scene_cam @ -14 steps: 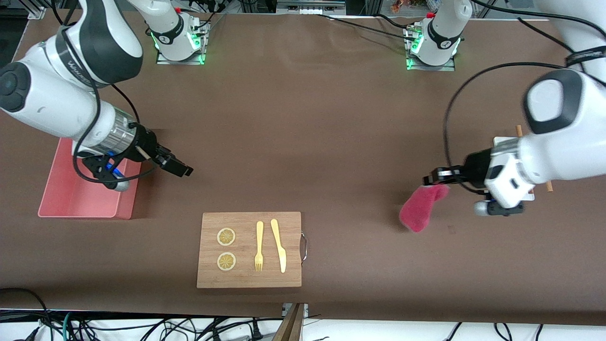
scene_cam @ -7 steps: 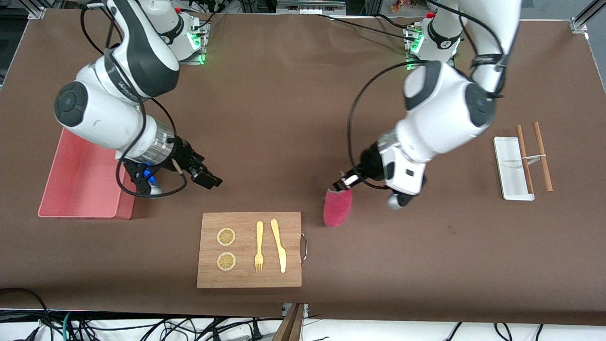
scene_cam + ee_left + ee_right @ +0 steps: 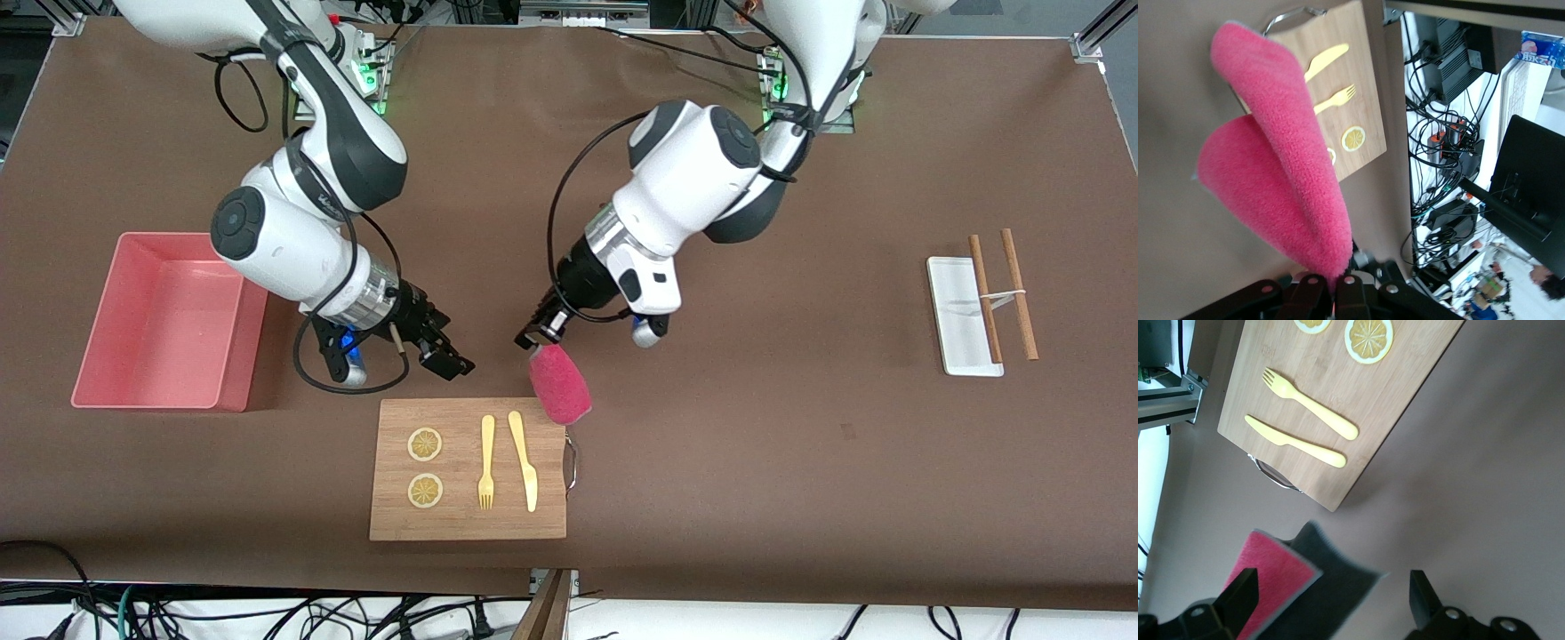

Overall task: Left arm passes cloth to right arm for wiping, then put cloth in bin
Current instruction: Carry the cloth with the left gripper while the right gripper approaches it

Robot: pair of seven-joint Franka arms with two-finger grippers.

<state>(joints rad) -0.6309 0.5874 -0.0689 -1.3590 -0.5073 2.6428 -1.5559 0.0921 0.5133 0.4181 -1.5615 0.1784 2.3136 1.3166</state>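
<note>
The cloth hangs at frame centre, just above the cutting board's upper right corner, pinched by its top edge in the left end effector so most of it dangles free, probably for taking. The right end effector, jaws apart, waits close beside it. The bin sits at mid-left on the tabletop.

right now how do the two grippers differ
The left gripper is shut on the cloth, which hangs over the cutting board corner; the right gripper is open and holds nothing. The left gripper points down toward the board's handle end; the right gripper hovers over bare table just beyond the board's upper edge. Both are small, black and two-fingered.
</note>
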